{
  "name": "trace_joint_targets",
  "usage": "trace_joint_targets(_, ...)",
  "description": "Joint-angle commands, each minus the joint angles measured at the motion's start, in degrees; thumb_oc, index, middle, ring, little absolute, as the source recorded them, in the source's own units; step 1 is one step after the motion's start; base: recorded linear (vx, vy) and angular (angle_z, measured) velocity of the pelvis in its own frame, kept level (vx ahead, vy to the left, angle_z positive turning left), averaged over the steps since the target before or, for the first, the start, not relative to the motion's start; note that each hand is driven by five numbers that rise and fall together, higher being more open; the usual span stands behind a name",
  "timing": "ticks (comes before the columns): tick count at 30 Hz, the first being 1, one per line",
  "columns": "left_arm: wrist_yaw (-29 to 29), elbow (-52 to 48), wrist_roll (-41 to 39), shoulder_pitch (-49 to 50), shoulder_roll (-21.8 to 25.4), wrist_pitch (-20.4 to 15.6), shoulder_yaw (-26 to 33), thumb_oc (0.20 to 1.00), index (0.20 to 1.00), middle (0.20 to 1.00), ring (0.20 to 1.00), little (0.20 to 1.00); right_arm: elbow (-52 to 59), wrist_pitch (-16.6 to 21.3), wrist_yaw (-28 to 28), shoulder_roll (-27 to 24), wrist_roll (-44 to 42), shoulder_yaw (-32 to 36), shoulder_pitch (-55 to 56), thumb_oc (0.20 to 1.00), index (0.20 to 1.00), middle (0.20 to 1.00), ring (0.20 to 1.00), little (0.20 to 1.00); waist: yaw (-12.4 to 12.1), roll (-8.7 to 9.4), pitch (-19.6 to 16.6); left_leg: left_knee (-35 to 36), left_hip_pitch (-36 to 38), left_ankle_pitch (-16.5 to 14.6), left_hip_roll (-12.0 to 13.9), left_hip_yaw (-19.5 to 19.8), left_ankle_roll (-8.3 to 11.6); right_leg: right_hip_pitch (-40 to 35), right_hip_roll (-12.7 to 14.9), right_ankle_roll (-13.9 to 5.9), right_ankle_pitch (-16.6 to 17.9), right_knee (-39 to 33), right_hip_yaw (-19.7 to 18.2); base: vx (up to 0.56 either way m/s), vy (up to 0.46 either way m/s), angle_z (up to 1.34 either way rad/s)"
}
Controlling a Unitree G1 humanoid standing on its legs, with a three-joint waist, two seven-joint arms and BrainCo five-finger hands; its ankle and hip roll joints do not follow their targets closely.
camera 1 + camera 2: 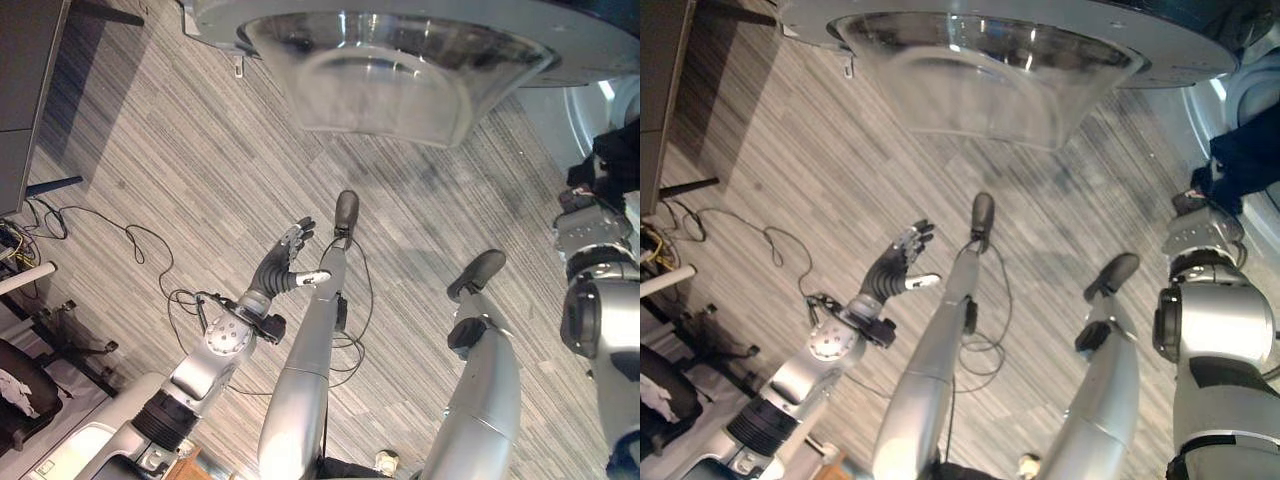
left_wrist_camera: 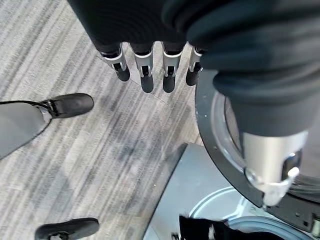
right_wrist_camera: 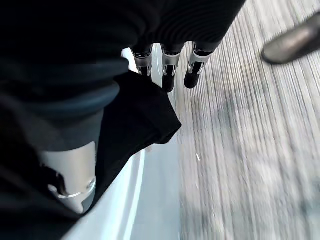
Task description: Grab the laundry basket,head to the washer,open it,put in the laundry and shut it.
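Note:
The washer's round glass door (image 1: 390, 70) stands open at the top of the eye views. The washer's white opening (image 1: 1240, 95) is at the far right, with dark laundry (image 1: 1245, 150) hanging at its rim. In the right wrist view my right hand (image 3: 169, 70) holds its fingers straight just over that dark cloth (image 3: 135, 115), which drapes across the white rim; the thumb stays apart from it. My left hand (image 1: 285, 262) hovers open above the striped floor at centre left and holds nothing. Its straight fingers (image 2: 146, 75) point towards the door's dark ring (image 2: 210, 125).
A dark cabinet (image 1: 25, 90) stands at the upper left. Below it are loose cables (image 1: 130, 240), and a black chair (image 1: 20, 395) sits at the lower left. Striped carpet (image 1: 200, 130) spreads between the cabinet and the washer.

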State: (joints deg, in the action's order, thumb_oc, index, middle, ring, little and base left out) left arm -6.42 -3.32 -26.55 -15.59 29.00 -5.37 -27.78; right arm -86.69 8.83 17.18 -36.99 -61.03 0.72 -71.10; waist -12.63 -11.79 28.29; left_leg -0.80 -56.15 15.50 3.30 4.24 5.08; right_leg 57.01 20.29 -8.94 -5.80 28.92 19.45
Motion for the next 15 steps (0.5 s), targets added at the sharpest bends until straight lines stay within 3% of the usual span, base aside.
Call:
trace_joint_targets(1, -0.07, -3.21, -0.62, -1.95, -0.95, -2.27, -1.33, 1.0, 1.0, 1.0, 1.0, 1.0, 1.79, 1.9, -0.33, -2.47, 0.99, -4.15, -0.68, 1.0, 1.0, 1.0, 1.0, 1.0, -1.41, -3.29, 1.5, -6.09, 0.93, -12.04, 2.52, -1.06, 4.12, -3.01, -0.85, -4.17, 4.77, -13.27, 1.01, 0.0, 0.0, 0.0)
trace_joint_targets(5, -0.1, -3.19, -0.12, -1.18, -0.36, -2.21, -1.19, 1.0, 1.0, 1.0, 1.0, 1.0, 2.95, 2.33, -0.11, -2.67, 1.47, -5.08, -1.71, 1.0, 1.0, 1.0, 1.0, 1.0, -1.55, -3.09, 1.5, -5.89, 0.82, -11.88, 2.5, -0.9, 4.2, -3.01, -0.88, -4.12, 4.79, -13.23, 1.14, 0.0, -0.006, 0.02)
trace_joint_targets(8, -0.28, -3.0, 0.03, -0.54, 0.13, -2.29, -0.85, 1.0, 1.0, 1.0, 1.0, 1.0, 3.31, 2.27, 0.16, -3.64, 2.61, -5.92, -1.88, 0.2, 0.2, 0.2, 0.2, 0.2, -1.38, -2.37, 1.5, -6.03, 0.78, -11.97, 2.49, -0.82, 4.16, -3.25, -0.94, -4.1, 4.92, -13.26, 1.4, 0.0, -0.012, 0.04)
trace_joint_targets(15, -0.64, -3.01, 0.54, 0.23, 1.11, -2.49, 0.07, 1.0, 1.0, 1.0, 1.0, 1.0, 3.95, 2.4, 0.73, -6.23, 4.27, -6.1, -0.51, 0.2, 0.2, 0.2, 0.2, 0.2, -0.65, -1.61, 1.5, -6.19, 1.27, -12.26, 2.59, -0.85, 4.09, -3.81, -1.0, -4.11, 5.2, -13.56, 1.32, 0.0, 0.005, 0.05)
